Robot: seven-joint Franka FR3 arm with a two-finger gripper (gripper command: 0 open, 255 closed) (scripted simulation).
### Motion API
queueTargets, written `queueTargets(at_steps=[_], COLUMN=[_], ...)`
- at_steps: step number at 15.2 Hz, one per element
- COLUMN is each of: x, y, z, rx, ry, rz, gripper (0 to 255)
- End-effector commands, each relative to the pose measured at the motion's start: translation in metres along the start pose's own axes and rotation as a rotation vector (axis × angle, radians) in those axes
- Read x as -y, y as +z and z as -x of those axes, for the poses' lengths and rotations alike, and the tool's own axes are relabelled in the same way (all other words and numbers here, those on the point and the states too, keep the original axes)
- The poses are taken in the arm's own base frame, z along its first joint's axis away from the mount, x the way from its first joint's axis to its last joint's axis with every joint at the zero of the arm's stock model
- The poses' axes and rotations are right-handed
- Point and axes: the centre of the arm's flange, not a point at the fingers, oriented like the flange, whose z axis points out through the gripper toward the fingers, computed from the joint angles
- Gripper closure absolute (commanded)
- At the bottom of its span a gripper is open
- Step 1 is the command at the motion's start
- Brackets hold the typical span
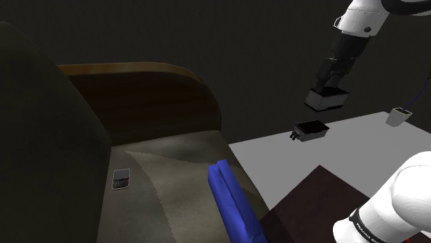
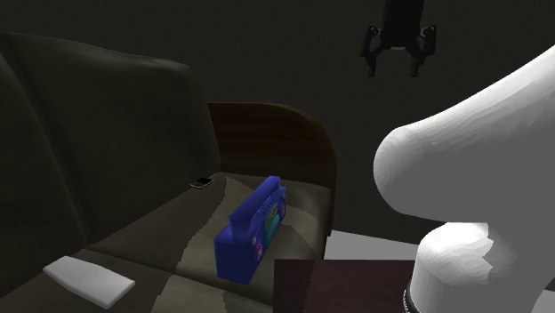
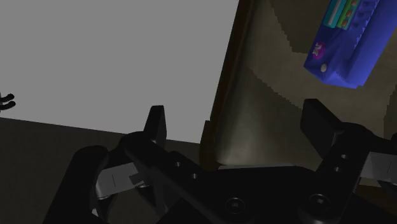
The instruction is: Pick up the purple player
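Note:
The player (image 1: 231,200) is a blue-purple boombox standing upright on the sofa's seat cushion, near the armrest end. Its face with coloured buttons (image 2: 252,231) shows in the second exterior view. My gripper (image 2: 393,67) hangs high in the air, well above and off to the side of the player, over the grey floor beyond the armrest. Its fingers stand apart with nothing between them. In the shoulder view the gripper (image 1: 293,137) sits to the right of the sofa. From the wrist, the gripper (image 3: 236,121) is open and the player (image 3: 343,44) lies far beyond one fingertip.
A dark sofa with a brown wooden armrest (image 1: 152,90) carries a small grey handset (image 1: 121,179) near the backrest and a flat white object (image 2: 89,278) on the near cushion. My dark stand (image 1: 311,200) sits beside the sofa on the grey floor (image 1: 331,145).

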Motion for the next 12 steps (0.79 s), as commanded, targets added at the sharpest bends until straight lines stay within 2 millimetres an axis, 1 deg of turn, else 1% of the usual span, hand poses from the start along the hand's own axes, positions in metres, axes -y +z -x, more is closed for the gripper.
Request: queueTargets(at_steps=[1, 12], x=[0.0, 0.11], y=[0.0, 0.099], z=[0.0, 0.001], rx=[0.0, -0.003], ry=[0.0, 0.033], rz=[0.0, 0.026], gripper=[0, 0])
